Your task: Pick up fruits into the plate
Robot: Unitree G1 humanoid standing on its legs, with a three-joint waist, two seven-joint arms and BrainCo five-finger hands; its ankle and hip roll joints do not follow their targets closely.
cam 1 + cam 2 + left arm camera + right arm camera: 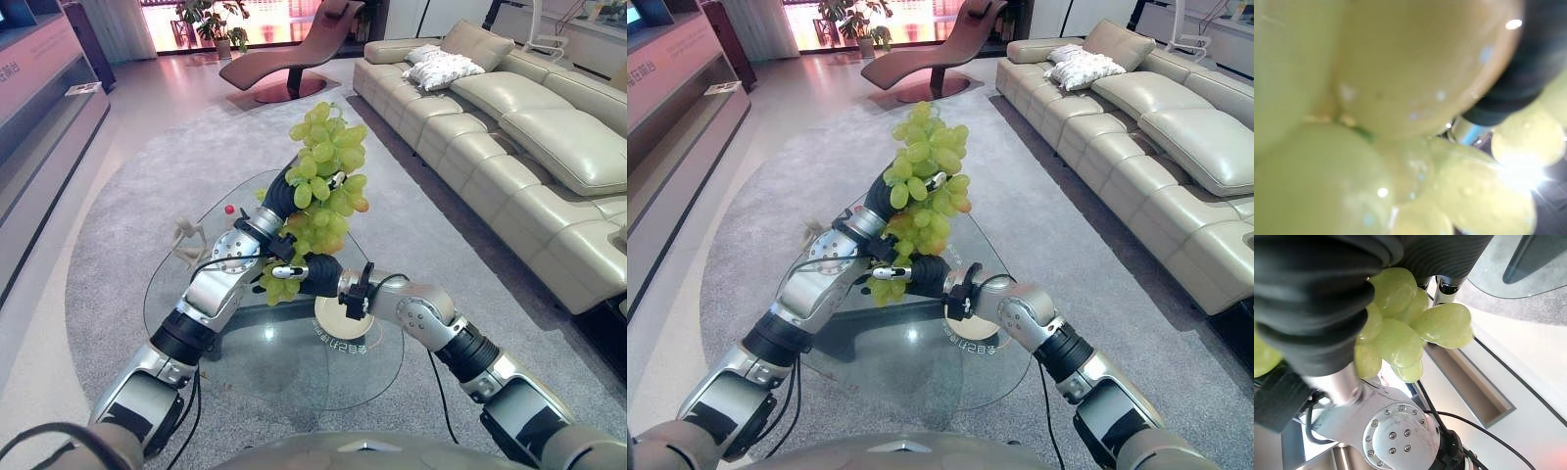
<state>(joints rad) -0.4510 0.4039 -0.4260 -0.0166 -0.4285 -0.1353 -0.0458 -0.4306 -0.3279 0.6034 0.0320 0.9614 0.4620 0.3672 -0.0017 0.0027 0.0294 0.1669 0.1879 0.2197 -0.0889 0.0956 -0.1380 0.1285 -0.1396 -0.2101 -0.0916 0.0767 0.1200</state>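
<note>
Holding grapes (328, 166), left hand (284, 191)

place: living room of a home or showroom | seating: long cream leather sofa (529, 127) with a patterned cushion (443, 69), brown lounge chair (294, 49) | floor: big grey carpet (118, 225) | centre: round glass coffee table (255, 362) | window side: potted plant (217, 20) | left: low wall shelf (44, 108)

The grapes (328, 171) are pale yellow-green, a few blushed orange-red. The plate (345, 321) is cream. The bench (245, 362) is clear glass over a grey rug (118, 225); the sofa (529, 137) is beige.
</note>
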